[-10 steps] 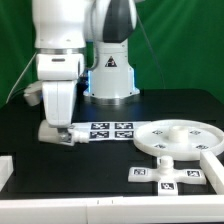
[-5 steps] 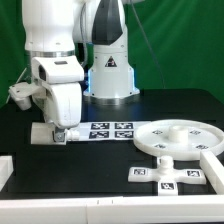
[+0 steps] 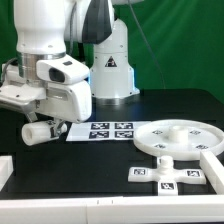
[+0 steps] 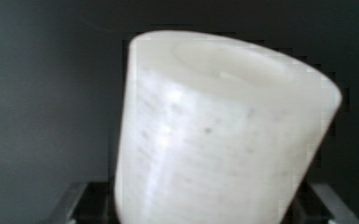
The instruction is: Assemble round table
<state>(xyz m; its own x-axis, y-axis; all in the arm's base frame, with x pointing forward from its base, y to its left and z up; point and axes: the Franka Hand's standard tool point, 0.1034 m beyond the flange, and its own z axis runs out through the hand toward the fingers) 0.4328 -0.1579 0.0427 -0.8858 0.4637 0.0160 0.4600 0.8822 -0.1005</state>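
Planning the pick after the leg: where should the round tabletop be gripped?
Probably at its raised rim on the exterior view's left side, coming straight down. The round tabletop lies flat and is too wide to span, so only the thin upright rim suits a narrow pinch; that side looks free, while the cross-shaped base lies close in front.

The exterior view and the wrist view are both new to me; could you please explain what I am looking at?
The big white machine is a robot arm with a two-finger hand. The exterior view comes from a camera off the arm; the wrist view from one on its wrist, close to the hand. The hand is shut on a short white cylindrical leg, which fills the wrist view. On the black table lie a large round disc, a cross-shaped base and the marker board, a flat tagged sheet that is no furniture part.
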